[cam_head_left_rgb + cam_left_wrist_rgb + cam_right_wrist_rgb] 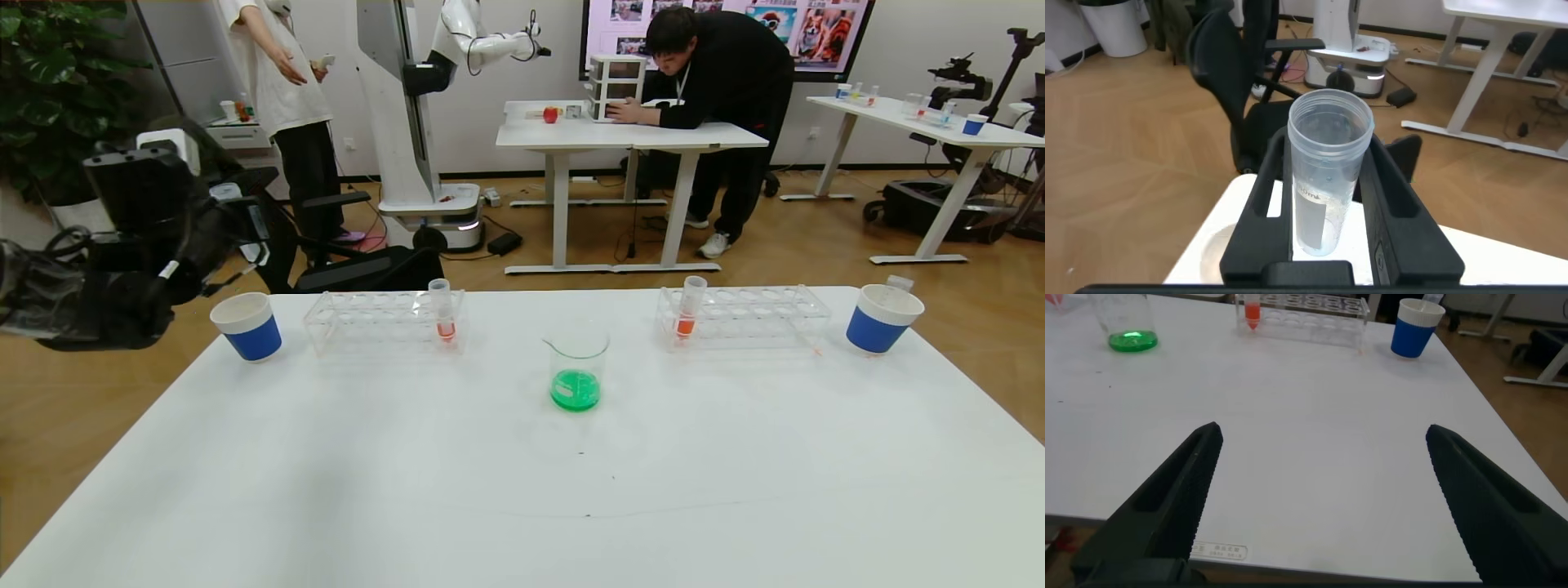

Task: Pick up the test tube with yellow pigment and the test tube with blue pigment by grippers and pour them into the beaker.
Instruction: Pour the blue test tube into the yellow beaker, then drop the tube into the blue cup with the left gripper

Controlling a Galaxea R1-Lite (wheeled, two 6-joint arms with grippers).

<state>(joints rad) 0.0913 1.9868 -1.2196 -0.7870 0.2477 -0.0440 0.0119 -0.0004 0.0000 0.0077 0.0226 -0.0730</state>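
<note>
White table (326, 490) fills the near ground, beaker (578, 359) standing upright near its middle, toward the far side.

Left arm (122, 269) is up in the air far left of the beaker, off the table's left edge and near the left cup. Left gripper (1329, 147) is clamped on a clear tube (1323, 204), one finger (1276, 175) on each side, open mouth toward the wrist camera. The tube looks empty, with no yellow or blue tint visible, so can't tell which pigment tube it is.

Right gripper (1323, 431) doesn't show in the head view. In the right wrist view its jaws are spread wide with nothing between them, low over the table's near part, well apart from the beaker, to its right.

Left rack (367, 322) is just left of the beaker, right rack (759, 314) just right of it, both a bit farther back.

Left cup (247, 327) is just left of the left rack, right cup (882, 320) just right of the right rack. Something clear sticks up from the right cup, too small to identify.

The beaker holds green liquid at the bottom.

One orange-red tube (443, 310) stands in the left rack at the end nearest the beaker. Another orange-red tube (690, 306) stands in the right rack, also at the beaker end.
</note>
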